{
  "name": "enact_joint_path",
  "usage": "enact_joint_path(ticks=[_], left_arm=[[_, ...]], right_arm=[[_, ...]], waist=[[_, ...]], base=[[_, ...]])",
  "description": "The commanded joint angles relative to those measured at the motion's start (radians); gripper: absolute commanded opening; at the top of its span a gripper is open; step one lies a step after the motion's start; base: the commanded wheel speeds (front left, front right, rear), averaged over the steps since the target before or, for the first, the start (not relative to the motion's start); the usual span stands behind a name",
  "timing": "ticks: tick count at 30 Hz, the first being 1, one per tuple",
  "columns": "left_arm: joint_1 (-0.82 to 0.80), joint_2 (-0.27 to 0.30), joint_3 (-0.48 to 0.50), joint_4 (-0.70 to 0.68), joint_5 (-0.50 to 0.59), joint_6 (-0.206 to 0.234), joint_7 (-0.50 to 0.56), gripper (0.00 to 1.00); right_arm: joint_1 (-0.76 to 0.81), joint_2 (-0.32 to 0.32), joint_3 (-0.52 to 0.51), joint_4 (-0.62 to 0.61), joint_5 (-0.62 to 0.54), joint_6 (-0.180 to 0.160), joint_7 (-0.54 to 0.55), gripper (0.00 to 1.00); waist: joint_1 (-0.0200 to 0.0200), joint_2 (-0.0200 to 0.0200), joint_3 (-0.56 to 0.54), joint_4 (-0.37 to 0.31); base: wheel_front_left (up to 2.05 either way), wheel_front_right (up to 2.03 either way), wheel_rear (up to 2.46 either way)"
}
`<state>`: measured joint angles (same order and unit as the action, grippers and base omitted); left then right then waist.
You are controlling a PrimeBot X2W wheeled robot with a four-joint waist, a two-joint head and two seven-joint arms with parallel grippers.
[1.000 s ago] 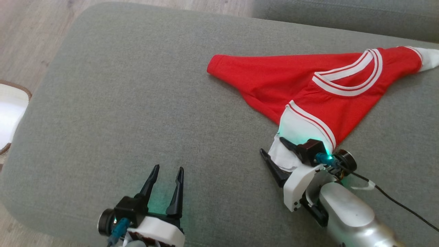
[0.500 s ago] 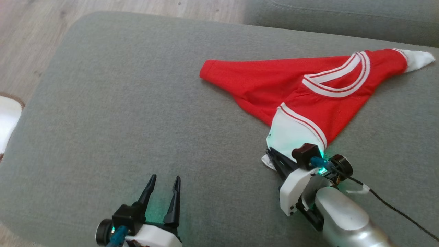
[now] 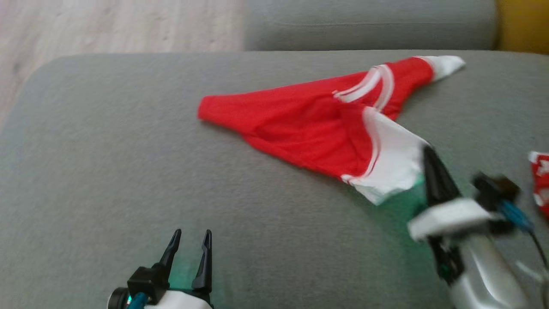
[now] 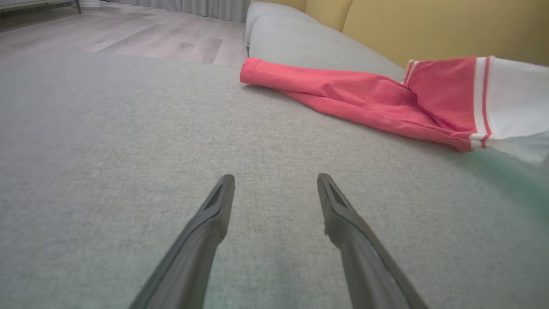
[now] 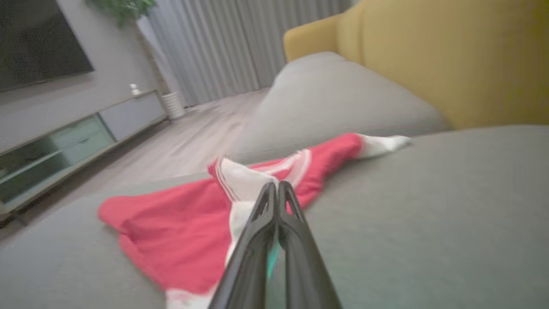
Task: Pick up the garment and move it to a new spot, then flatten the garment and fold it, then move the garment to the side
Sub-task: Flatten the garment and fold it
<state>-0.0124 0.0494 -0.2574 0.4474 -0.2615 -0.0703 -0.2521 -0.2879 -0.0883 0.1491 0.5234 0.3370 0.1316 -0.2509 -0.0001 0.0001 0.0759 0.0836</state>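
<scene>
The garment point(image 3: 300, 116) is a red shirt with white sleeves and white striped trim, lying stretched across the grey seat cushion point(image 3: 128, 150). My right gripper point(image 3: 429, 156) is shut on its near white sleeve point(image 3: 394, 163) and holds that end raised off the cushion. In the right wrist view the two fingers point(image 5: 274, 191) are pressed together, with the garment point(image 5: 180, 223) beyond them. My left gripper point(image 3: 191, 235) stands open over bare cushion, well short of the garment, and its fingers are spread in the left wrist view point(image 4: 274, 180), with the garment point(image 4: 356, 94) ahead to the right.
A second grey cushion point(image 3: 364, 21) lies behind, with a yellow backrest point(image 3: 523, 21) at the far right. Something red and white point(image 3: 541, 180) shows at the right edge. Wooden floor point(image 3: 107, 25) borders the cushion's far left. A low TV cabinet point(image 5: 64, 137) stands across the room.
The head camera has shifted. My right gripper has risen and swung right with the white sleeve, pulling that end of the garment up and over. The left gripper stays open.
</scene>
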Motion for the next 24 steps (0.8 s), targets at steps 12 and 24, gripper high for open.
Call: enact_joint_path(ticks=[12,24], left_arm=[[-0.066,0.001,0.075,-0.021,0.014,0.007,-0.01,1.0],[-0.344,0.012,0.17,0.099,0.013,-0.039,-0.01,1.0]], right_arm=[[0.139,0.032,-0.247,-0.039,-0.208,-0.001,-0.011,1.0],[0.057,0.038,-0.06,-0.137,-0.155,-0.001,-0.011,1.0]], waist=[[0.0001,-0.0001,0.021,-0.175],[0.0001,-0.0001,0.176,-0.221]], base=[[0.0,0.0,0.0],[0.0,0.0,0.0]])
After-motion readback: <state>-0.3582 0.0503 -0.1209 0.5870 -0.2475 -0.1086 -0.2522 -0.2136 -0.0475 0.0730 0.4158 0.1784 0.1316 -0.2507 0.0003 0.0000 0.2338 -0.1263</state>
